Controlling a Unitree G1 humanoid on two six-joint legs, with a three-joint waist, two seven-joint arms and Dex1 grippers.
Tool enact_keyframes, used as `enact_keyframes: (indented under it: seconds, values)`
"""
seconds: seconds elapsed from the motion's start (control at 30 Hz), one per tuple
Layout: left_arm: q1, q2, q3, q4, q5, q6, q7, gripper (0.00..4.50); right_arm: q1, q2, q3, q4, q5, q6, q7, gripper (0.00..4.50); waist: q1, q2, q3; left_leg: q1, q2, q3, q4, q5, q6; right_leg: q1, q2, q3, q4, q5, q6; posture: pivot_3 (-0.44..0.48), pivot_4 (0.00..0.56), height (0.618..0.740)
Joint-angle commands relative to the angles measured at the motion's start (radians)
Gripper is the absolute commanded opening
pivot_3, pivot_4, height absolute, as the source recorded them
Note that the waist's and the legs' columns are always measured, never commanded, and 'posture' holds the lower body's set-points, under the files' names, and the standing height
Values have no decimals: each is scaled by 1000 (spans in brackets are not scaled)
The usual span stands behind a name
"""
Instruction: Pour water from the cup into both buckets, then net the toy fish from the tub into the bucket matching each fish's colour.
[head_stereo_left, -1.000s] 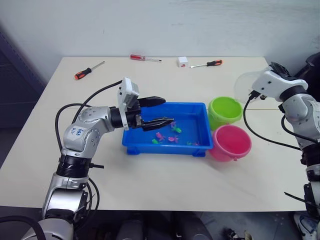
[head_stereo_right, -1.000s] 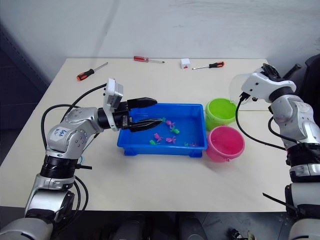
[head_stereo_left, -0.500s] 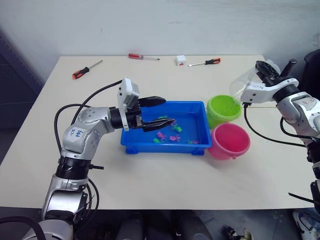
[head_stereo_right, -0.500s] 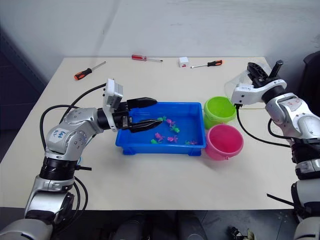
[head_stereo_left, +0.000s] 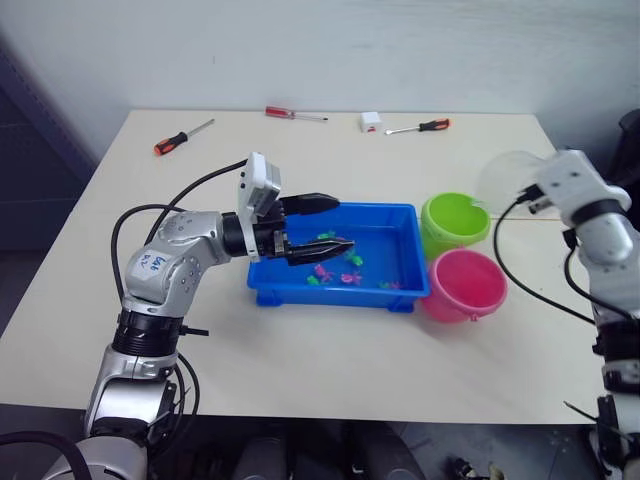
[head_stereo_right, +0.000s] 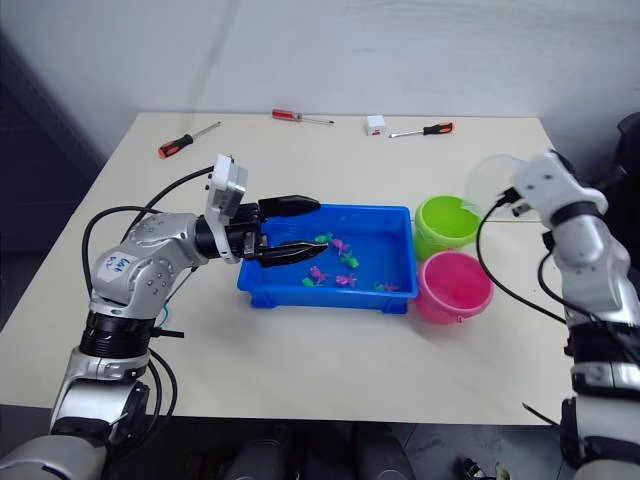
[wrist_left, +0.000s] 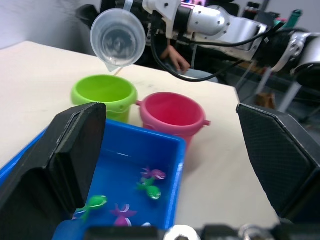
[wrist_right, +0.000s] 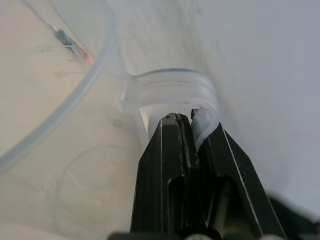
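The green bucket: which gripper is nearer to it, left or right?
Right. The right gripper holds the clear cup just beside the green bucket; the left gripper hovers over the blue tub's left end.

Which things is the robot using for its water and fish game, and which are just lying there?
For the game:
cup, held in the right gripper
green bucket
pink bucket
blue tub
toy fish
left gripper, open over the tub

Just lying there:
three screwdrivers
small white block

The left gripper (head_stereo_left: 325, 224) is reaching out sideways with its two fingers wide apart. The right gripper (wrist_right: 192, 131) is pinching tight, its arm bent and raised.
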Motion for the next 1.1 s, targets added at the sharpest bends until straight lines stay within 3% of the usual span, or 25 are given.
enact_keyframes:
  seconds: [0.03, 0.3, 0.4, 0.6, 0.73, 0.93, 1.1]
  values:
    - [-13, 11, 19, -79, -66, 38, -26, 4500, 78, 64, -219, -207, 211, 230, 9, 29, 3, 0, 0, 0, 0, 0, 0, 0, 0, 0, 0, 0, 0, 0, 0, 0, 150, 740]
    - [2, 47, 10, -169, -159, 121, -75, 4500, 257, 334, -513, -415, 501, 537, -103, 29, -2, 1, 0, 3, 0, 1, 0, 0, -1, 1, 0, 1, 1, 0, 0, 0, 150, 740]
    - [-2, 42, 7, -168, -163, 125, -70, 4500, 289, 400, -533, -419, 534, 524, -130, 29, -2, 1, 0, 5, 0, 1, -1, 1, -2, 1, 1, 2, 1, 0, 0, 0, 150, 740]
    - [-29, 27, 5, -142, -159, 118, -71, 4500, 378, 432, -474, -332, 447, 385, -179, 29, 0, 2, -1, 5, 0, 1, -1, 2, -2, 2, 1, 2, 0, 0, 0, 0, 150, 740]
    - [-54, 13, 7, -119, -156, 116, -74, 4500, 491, 461, -448, -394, 433, 329, -180, 1573, 3, 1, -1, 5, 0, 1, -2, 2, -2, 2, 1, 2, 0, 0, 0, 0, 150, 740]
    - [-75, -5, -9, -77, -141, 94, -95, 4500, 668, 499, -418, -597, 452, 305, -152, 4472, 0, 2, -1, 5, -1, 1, -3, 2, -2, 1, 1, 3, 0, 0, 0, 0, 150, 740]
    - [-87, -26, -30, -37, -123, 66, -122, 4500, 811, 497, -449, -765, 461, 306, -135, 4472, 2, 2, -1, 6, 0, 1, -4, 2, -3, 2, 2, 3, 0, 0, 0, 0, 150, 740]
